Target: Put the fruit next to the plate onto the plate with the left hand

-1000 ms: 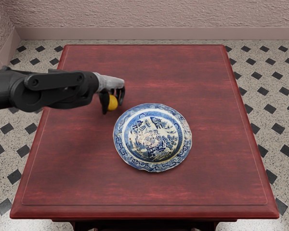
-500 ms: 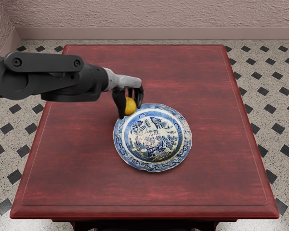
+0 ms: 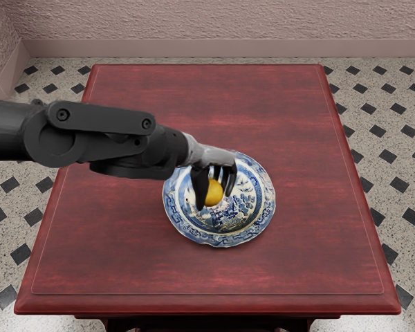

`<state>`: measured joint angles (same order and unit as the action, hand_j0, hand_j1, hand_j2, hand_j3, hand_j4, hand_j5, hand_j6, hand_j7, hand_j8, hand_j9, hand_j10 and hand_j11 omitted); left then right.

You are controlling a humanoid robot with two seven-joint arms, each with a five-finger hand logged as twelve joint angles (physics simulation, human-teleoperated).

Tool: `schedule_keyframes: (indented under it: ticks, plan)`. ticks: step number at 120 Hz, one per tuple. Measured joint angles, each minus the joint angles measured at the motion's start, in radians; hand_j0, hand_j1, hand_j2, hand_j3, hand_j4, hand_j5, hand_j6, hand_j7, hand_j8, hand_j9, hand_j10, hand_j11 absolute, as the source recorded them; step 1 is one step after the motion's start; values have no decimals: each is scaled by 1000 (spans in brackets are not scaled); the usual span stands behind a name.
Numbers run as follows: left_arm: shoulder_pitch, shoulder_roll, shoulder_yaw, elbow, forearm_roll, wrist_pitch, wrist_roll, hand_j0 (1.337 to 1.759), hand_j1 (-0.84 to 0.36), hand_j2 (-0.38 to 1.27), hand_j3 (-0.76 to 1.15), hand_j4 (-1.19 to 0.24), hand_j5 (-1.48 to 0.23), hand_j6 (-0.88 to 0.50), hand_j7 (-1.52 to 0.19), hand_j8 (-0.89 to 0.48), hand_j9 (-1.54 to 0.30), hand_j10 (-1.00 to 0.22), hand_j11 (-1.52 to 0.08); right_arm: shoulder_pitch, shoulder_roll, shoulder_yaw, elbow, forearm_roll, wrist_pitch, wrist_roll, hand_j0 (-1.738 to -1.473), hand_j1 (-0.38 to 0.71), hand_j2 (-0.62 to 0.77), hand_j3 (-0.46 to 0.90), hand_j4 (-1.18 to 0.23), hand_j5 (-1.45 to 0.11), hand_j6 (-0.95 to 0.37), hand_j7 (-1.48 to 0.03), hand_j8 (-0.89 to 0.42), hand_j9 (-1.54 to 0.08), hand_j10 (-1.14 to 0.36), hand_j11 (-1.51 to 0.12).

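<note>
Red table [image 3: 124, 263]: my left hand [image 3: 213, 181] grips the yellow fruit [image 3: 214, 192] above the plate [image 3: 256, 214]; setting down and letting go remain.

Red wooden table [image 3: 194, 277], speckled floor [image 3: 401, 104] with black diamonds, pinkish textured wall [image 3: 228, 17]

Tabletop [image 3: 325, 235] open right of plate [image 3: 266, 207], left arm [image 3: 90, 135] blocking left

I note the plate [image 3: 265, 204], round, blue-and-white patterned, lying flat on the worktop [image 3: 124, 249]. The small yellow-orange fruit [image 3: 214, 192] hangs over its middle, clasped in the left hand [image 3: 213, 174].
</note>
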<state>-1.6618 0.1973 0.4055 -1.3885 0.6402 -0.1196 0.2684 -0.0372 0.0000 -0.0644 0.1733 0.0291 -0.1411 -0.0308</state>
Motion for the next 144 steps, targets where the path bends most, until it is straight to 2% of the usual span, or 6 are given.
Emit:
schedule_keyframes:
  ticks: [29,69,86,117,129,144]
  plan:
    - [23,-31,2,46,1,6,1,1656,-215,282,0,-583,-768,-532,-769,-500,-773,-571,-774,0,0,0,0,0,0,0,-1658,-314,-6,0,-30,-38,-30,-38,-30,-38,-29,-38]
    - [30,-32,-8,89,-21,16,-2,1658,153,70,0,-186,-243,-177,-244,-170,-244,-184,-244,0,0,0,0,0,0,0,-1658,-314,-6,0,-30,-38,-30,-38,-30,-38,-30,-38]
    - [30,91,-58,60,-91,-21,-17,1658,251,35,0,-93,-122,-89,-122,-85,-122,-92,-122,0,0,0,0,0,0,0,-1658,-314,-6,0,-30,-38,-30,-38,-30,-38,-30,-38]
    - [53,401,-180,41,-537,-401,-30,1658,322,10,0,-27,-34,-26,-34,-25,-34,-26,-34,0,0,0,0,0,0,0,-1658,-314,-6,0,-30,-38,-30,-38,-30,-38,-29,-38]
    - [138,578,-193,43,-669,-457,-30,1658,332,6,0,-16,-21,-15,-21,-15,-21,-16,-21,0,0,0,0,0,0,0,-1658,-314,-6,0,-30,-38,-30,-38,-30,-38,-30,-38]
    - [270,684,-247,56,-728,-481,-30,1658,340,4,0,-9,-11,-8,-11,-8,-11,-9,-11,0,0,0,0,0,0,0,-1658,-314,-6,0,-30,-38,-30,-38,-30,-38,-29,-38]
